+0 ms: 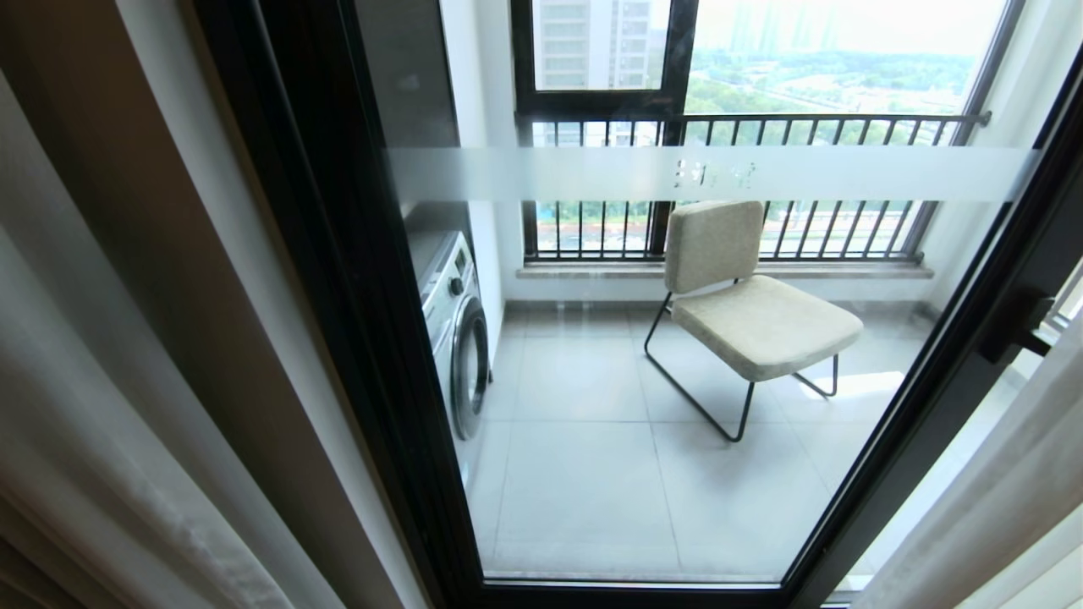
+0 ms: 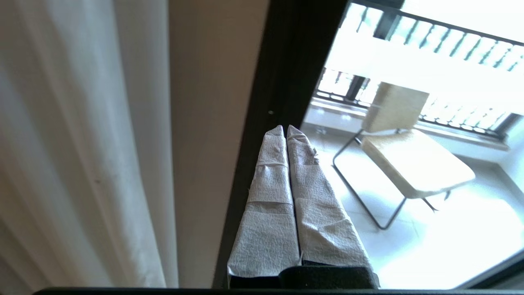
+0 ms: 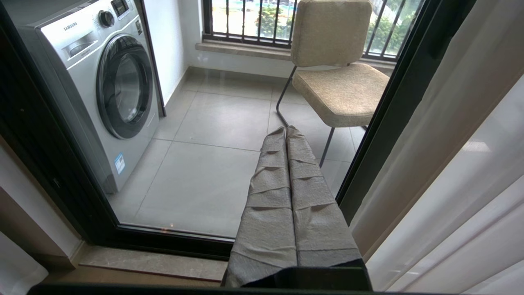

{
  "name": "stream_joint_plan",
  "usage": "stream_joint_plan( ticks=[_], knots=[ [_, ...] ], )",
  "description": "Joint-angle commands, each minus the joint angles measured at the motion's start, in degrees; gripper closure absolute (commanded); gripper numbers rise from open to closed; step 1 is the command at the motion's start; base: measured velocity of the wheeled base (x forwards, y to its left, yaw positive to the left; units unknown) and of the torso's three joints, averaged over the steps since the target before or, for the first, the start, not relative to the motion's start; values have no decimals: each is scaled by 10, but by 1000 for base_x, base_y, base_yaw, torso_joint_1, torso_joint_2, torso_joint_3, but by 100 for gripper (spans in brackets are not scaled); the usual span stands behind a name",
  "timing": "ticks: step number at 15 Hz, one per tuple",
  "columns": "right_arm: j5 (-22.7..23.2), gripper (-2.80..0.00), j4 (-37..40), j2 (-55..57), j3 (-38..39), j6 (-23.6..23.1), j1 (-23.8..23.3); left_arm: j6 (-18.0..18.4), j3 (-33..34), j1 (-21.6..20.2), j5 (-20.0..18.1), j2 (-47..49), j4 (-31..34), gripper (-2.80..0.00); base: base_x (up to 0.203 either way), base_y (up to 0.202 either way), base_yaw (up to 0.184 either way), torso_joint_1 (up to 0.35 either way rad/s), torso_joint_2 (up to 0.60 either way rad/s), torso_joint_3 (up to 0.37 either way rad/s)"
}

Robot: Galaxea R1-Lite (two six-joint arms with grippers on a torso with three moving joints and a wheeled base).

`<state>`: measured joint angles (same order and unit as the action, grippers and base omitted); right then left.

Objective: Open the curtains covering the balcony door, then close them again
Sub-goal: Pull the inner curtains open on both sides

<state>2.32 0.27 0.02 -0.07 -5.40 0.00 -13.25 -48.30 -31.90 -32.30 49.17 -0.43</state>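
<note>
Curtains (image 1: 127, 406) are seen drawn off to both sides: a whitish curtain bunched at the left of the balcony door (image 1: 643, 355), a sheer (image 1: 998, 507) at its right. The glass is fully uncovered; chair (image 1: 744, 304) and washing machine (image 1: 453, 330) are visible on the balcony behind it. Opening is judged done, closing is what's left.

Left pincer (image 2: 285, 128) is shut tight, nothing held, tips in front of the black door frame (image 2: 286, 61), with the tan wall strip just beside them. Right pincer (image 3: 285, 128) is also shut and empty, pointed at the lower glass, right sheer close by.

For a clean close:
- the left pincer should be opened before it is moved onto the left curtain's leading edge
- the left curtain should be pinched, not the wall strip beside it
- the pull should be kept level along the rail, so the pleats aren't dragged down
</note>
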Motion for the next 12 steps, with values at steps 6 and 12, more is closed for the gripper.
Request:
stream_joint_plan(
  ticks=[6, 12],
  knots=[
    [0, 0, 0, 0, 1, 0, 0, 4, 75, 348, 192, -53, 45, 0, 0, 0, 0, 0, 0, 0],
    [0, 0, 0, 0, 1, 0, 0, 66, 248, 379, 298, -198, 46, 0, 0, 0, 0, 0, 0, 0]
  ],
)
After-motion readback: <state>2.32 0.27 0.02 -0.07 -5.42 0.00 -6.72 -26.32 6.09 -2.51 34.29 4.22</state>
